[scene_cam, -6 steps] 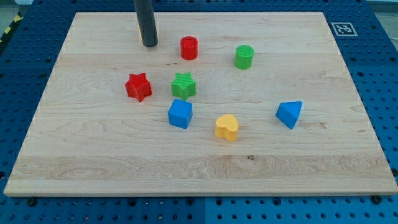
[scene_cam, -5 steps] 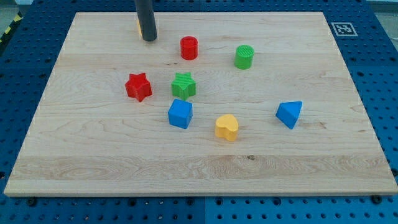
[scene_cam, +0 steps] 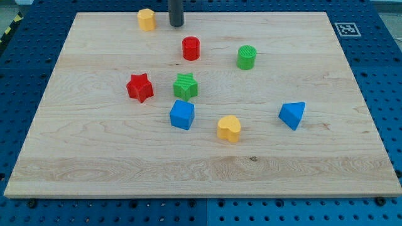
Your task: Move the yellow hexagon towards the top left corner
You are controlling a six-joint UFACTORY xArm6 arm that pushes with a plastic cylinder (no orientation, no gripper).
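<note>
my tip stands just right of the yellow hexagon; no pincer shows on the rod

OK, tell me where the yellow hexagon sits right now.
The yellow hexagon sits near the board's top edge, left of centre in the view, just left of my tip and up-left of the red cylinder.

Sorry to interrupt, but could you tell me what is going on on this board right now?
A rod-ended arm is pushing blocks around a wooden board. Its job concerns the yellow hexagon, which sits near the view's top edge, left of centre. My tip stands just to the hexagon's right with a gap between them, above the red cylinder. The other blocks lie scattered mid-board, well apart from it.
</note>
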